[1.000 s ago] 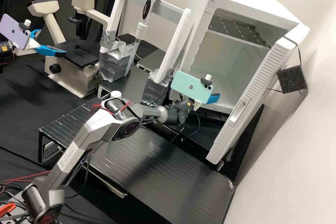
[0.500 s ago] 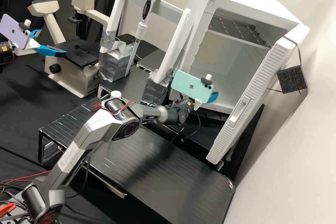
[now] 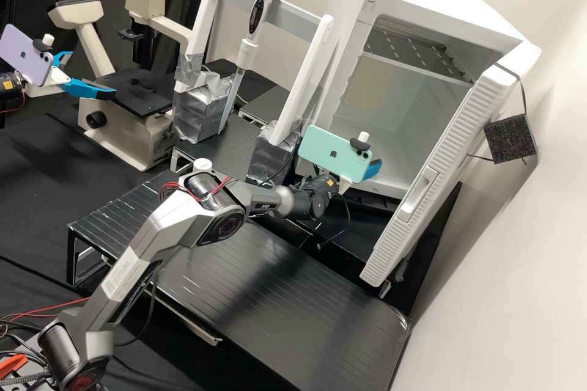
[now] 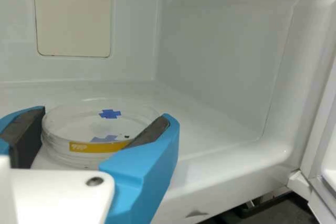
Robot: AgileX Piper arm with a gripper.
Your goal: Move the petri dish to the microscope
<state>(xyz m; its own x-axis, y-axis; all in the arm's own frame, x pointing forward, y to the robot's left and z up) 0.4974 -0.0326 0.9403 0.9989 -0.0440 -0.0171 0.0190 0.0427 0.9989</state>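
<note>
In the high view the gripper (image 3: 372,170) is at the open front of the white incubator (image 3: 397,104), partly behind a green phone on its wrist. Clear and round, with a yellow label and blue tape marks, the petri dish (image 4: 100,148) lies level, low inside the incubator. In the wrist view the gripper (image 4: 105,115) is shut on this dish, its dark pads against opposite sides of the rim. The beige microscope (image 3: 128,140), with its black stage (image 3: 137,93), stands at the far left of the bench.
A white frame (image 3: 302,79) on silver-taped blocks, with a pipette (image 3: 247,52), stands between incubator and microscope. The incubator door (image 3: 428,189) hangs open on the right. A second arm's blue fingers (image 3: 88,88) are beside the microscope stage. A black ribbed platform (image 3: 275,293) lies in front.
The gripper's visible blue finger has stayed closed on the dish. The arm itself has hardly moved.
</note>
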